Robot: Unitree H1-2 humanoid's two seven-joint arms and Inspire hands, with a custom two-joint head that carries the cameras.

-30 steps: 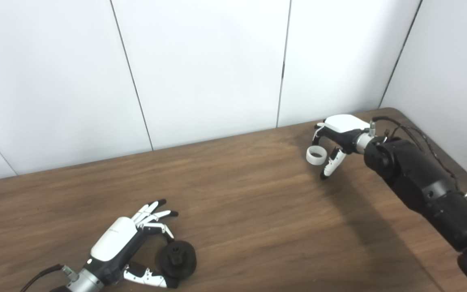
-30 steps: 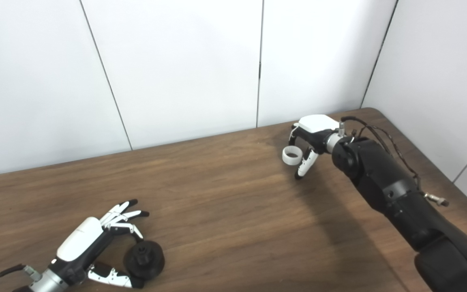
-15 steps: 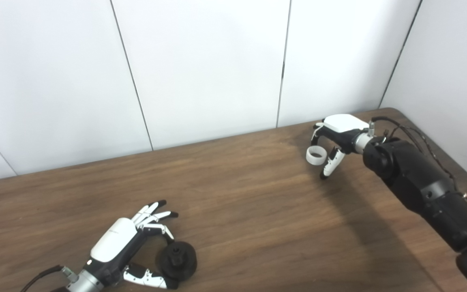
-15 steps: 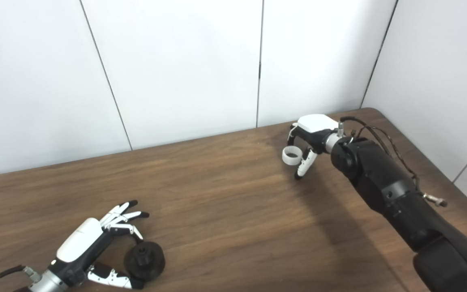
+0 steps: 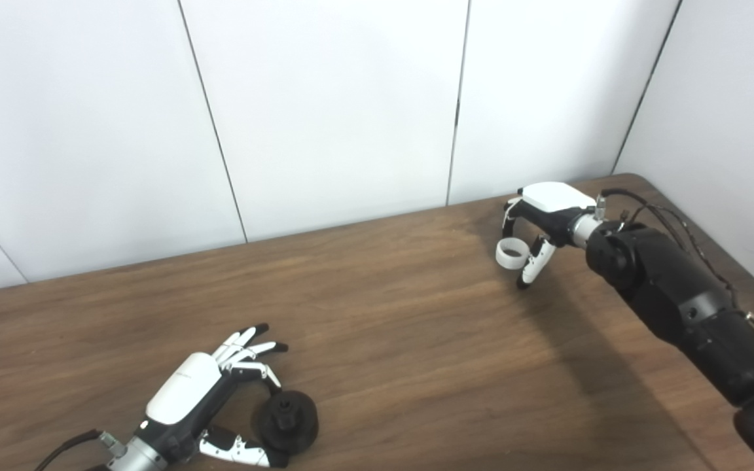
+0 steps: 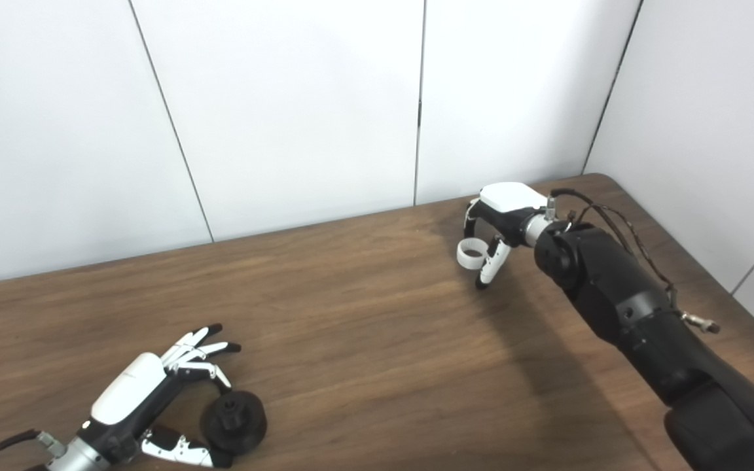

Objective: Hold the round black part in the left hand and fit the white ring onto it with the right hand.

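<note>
The round black part (image 5: 287, 420), a disc with a raised hub, rests on the wooden table at the near left. My left hand (image 5: 197, 396) is curled around it: thumb on its near side, forefinger on its far side, the other fingers spread above. At the far right my right hand (image 5: 542, 212) hangs palm down just above the table. It pinches the white ring (image 5: 510, 254) between a fingertip and the thumb. The ring is tilted, its opening facing up. The two hands are far apart.
The brown table (image 5: 383, 327) runs back to white wall panels (image 5: 324, 111). A side wall (image 5: 730, 118) meets the table's rounded far right corner. My black right forearm (image 5: 678, 294), with a cable loop, lies along the right edge.
The right hand has risen slightly and drawn a little toward the wall, with the ring tilting more. The left hand and the black part have barely shifted.
</note>
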